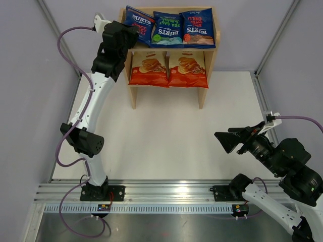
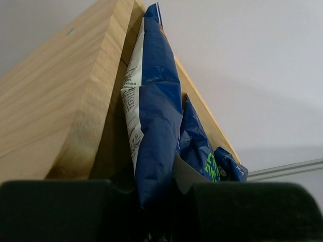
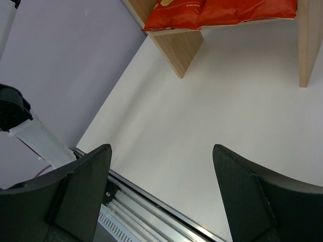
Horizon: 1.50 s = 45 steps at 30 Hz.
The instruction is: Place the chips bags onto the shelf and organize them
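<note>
Left wrist view: pinches leftmost Burts bag [image 2: 156, 111] with left claw [image 2: 159, 201], upright against shelf [image 2: 60, 116] left panel, upper tier. Holds right claw [image 3: 161, 166] agape, well off shelf. Likely last placement; next calls for letting go, backing out cleanly.

place: lab test cell | cues: aluminium rail [image 1: 166, 191], plain walls [image 1: 25, 75] (lilac)

Bright, even, diffuse light from above; faint soft shadow beneath shelf [image 1: 203, 93] on white table [image 1: 166, 136]; left gripper [image 2: 160, 201] dark and blurred in near foreground of wrist view.
</note>
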{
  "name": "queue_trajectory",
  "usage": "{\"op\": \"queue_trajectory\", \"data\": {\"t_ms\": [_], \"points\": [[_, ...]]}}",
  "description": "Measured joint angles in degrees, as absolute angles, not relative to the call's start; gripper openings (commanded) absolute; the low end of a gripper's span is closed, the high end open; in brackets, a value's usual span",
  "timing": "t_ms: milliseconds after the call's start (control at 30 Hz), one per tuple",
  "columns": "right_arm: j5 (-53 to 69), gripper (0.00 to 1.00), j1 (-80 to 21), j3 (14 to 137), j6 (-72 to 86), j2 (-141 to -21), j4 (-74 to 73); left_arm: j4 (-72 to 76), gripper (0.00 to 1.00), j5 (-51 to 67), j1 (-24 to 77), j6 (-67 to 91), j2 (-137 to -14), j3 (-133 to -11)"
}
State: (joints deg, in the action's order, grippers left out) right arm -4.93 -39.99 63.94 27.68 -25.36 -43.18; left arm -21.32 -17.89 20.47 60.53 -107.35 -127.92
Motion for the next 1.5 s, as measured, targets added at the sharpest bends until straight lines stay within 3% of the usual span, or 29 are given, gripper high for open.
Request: {"op": "queue_trajectory", "data": {"t_ms": [500,600,667,833,1233,1500], "points": [[-4.95,0.89,-39.99,63.96,28.34,-23.42,-44.58,-23.97,0.13,-17.87,21.34,67.24,-108.2,-128.73],[-4.95,0.89,-39.99,63.96,28.36,-23.27,-45.04,-24.47,0.2,-17.58,21.43,68.07,-108.53,-129.34],[-4.95,0.89,-39.99,63.96,28.36,-23.14,-45.17,-24.6,0.33,-17.23,21.5,68.47,-108.55,-129.43],[-4.97,0.89,-39.99,63.96,28.38,-22.31,-45.39,-25.87,0.45,-17.06,22.26,68.71,-108.49,-129.88],[-4.93,0.89,-39.99,63.96,28.38,-21.76,-45.39,-33.82,0.65,-19.31,22.31,65.39,-107.66,-133.16],[-4.86,0.89,-39.99,63.96,28.45,-21.76,-45.39,-36.21,0.71,-19.33,22.17,62.87,-104.84,-131.35]]}}
